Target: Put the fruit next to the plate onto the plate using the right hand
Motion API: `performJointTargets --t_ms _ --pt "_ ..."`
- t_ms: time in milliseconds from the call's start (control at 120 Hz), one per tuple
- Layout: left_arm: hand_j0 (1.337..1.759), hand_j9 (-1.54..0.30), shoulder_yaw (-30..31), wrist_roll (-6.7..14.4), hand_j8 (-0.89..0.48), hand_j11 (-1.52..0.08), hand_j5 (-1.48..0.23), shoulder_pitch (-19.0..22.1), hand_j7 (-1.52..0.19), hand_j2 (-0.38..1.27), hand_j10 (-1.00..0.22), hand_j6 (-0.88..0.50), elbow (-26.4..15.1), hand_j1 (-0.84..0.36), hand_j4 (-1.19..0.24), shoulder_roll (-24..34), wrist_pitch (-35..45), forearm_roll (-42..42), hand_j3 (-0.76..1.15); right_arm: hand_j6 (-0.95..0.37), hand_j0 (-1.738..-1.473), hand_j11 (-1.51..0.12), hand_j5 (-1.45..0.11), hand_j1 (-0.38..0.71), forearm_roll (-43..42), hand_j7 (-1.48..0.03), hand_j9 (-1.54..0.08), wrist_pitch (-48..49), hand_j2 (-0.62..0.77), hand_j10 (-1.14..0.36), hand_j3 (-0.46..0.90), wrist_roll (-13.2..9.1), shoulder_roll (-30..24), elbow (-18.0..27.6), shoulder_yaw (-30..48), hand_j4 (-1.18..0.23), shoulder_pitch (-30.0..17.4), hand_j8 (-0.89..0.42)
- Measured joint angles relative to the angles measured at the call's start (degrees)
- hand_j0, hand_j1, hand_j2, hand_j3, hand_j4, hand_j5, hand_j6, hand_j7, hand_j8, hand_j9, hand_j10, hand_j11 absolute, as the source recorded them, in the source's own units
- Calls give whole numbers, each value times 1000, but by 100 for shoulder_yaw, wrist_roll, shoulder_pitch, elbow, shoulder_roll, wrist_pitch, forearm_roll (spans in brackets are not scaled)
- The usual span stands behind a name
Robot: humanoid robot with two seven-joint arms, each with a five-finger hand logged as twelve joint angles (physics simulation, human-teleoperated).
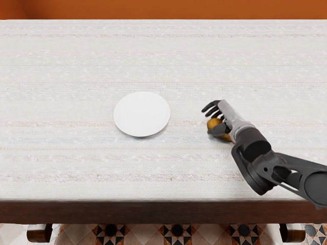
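A round white plate lies flat near the middle of the table. To its right, an orange-yellow fruit sits on the tabletop, mostly hidden under my right hand. The dark fingers reach out past the fruit, thumb below it, so the hand is not yet shut on it. The right arm comes in from the lower right edge. A gap of bare table separates the fruit from the plate's right rim. The left arm is out of sight.
The pale wood-grain table fills the view, its front edge along the bottom. Patterned floor tiles show below the edge, and an orange wall runs behind the table.
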Motion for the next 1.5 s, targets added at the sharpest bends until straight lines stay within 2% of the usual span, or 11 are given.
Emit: performJointTargets --t_ms 450,808,1500 --pt "1658 0 0 1 0 0 0 0 0 0 0 0 0 349 0 0 0 1 0 -589 -1657 -768 -773 265 19 -767 -776 0 145 -491 0 0 -16 208 30 -586 137 -499" --pt "1658 0 0 1 0 0 0 0 0 0 0 0 0 349 0 0 -2 1 0 -599 -1657 -777 -783 253 24 -778 -787 -2 209 -543 0 -3 23 338 34 -597 484 -554" --pt "1658 0 2 1 0 0 0 0 0 0 0 0 0 349 0 0 -2 0 0 -602 -1657 -781 -787 264 23 -783 -791 -1 187 -526 0 -2 574 316 33 -600 787 -544"
